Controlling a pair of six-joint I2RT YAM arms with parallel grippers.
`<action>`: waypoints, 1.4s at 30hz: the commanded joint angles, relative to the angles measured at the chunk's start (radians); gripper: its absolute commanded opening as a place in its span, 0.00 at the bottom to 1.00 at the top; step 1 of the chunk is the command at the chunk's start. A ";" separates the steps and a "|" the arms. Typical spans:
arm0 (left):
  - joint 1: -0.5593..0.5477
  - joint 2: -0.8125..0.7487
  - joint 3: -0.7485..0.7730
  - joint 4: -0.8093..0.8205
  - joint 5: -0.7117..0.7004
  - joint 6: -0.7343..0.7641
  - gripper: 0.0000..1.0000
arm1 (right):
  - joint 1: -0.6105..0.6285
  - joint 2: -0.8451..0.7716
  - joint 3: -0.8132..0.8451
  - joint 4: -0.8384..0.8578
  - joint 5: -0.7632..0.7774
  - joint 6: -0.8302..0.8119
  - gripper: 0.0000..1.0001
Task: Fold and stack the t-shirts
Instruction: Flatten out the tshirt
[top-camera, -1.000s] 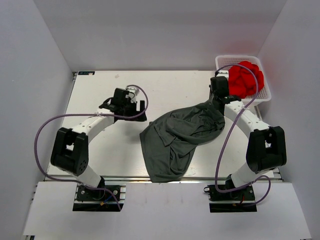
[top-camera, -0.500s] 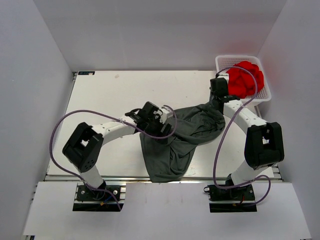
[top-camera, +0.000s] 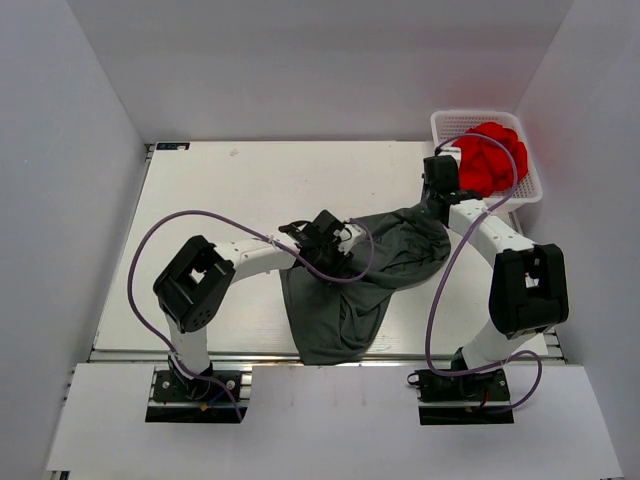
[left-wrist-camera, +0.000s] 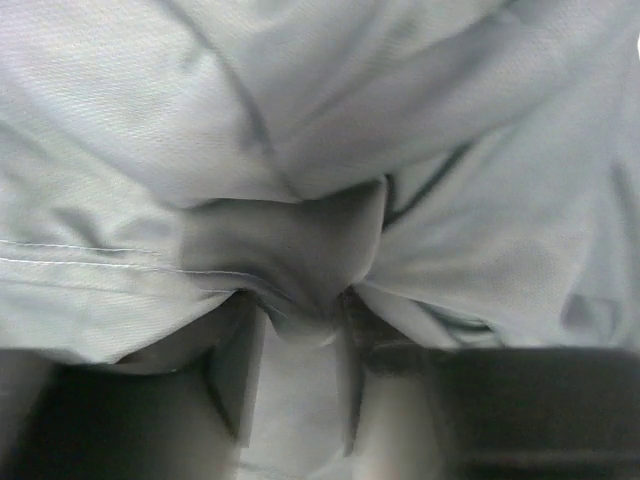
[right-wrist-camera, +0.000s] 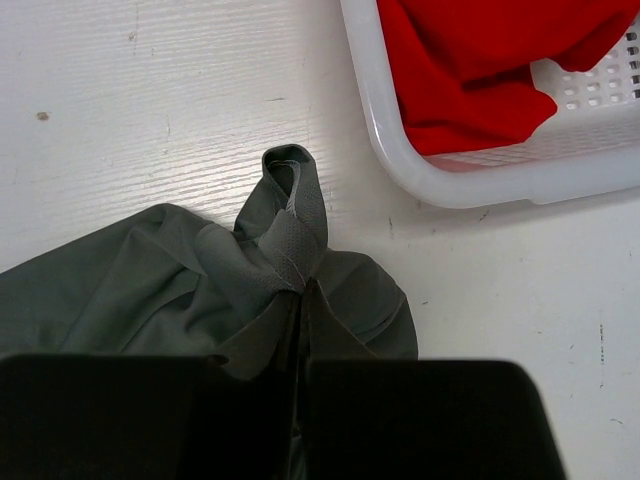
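Step in hand: securing the crumpled t-shirt (top-camera: 350, 290) for spreading flat — folding is not yet begun. It lies on the table (top-camera: 220, 190) between the arms. The right gripper (right-wrist-camera: 301, 300) is clenched on its far corner, a tuft protruding. The left gripper (left-wrist-camera: 296, 335) straddles a bunched fold, but firmness of hold cannot be told. Next move, in my judgement, calls for a sure pinch, then drawing the cloth apart.

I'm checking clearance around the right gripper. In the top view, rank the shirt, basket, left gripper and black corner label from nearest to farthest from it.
1. Shirt: pinched in the right gripper itself.
2. Basket: just beyond it, at the table's far right.
3. Left gripper: over the shirt's left part, mid-table.
4. Label: the table's far-left corner.
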 joint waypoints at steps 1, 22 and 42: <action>-0.002 -0.019 0.045 -0.014 -0.091 -0.024 0.40 | -0.006 -0.012 0.013 0.008 -0.008 0.016 0.00; 0.050 -0.195 0.304 -0.094 -0.805 -0.100 0.00 | -0.010 -0.219 0.131 0.040 0.078 -0.090 0.00; 0.081 -0.714 0.346 0.491 -1.243 0.508 0.00 | -0.012 -0.460 0.537 0.193 0.336 -0.444 0.00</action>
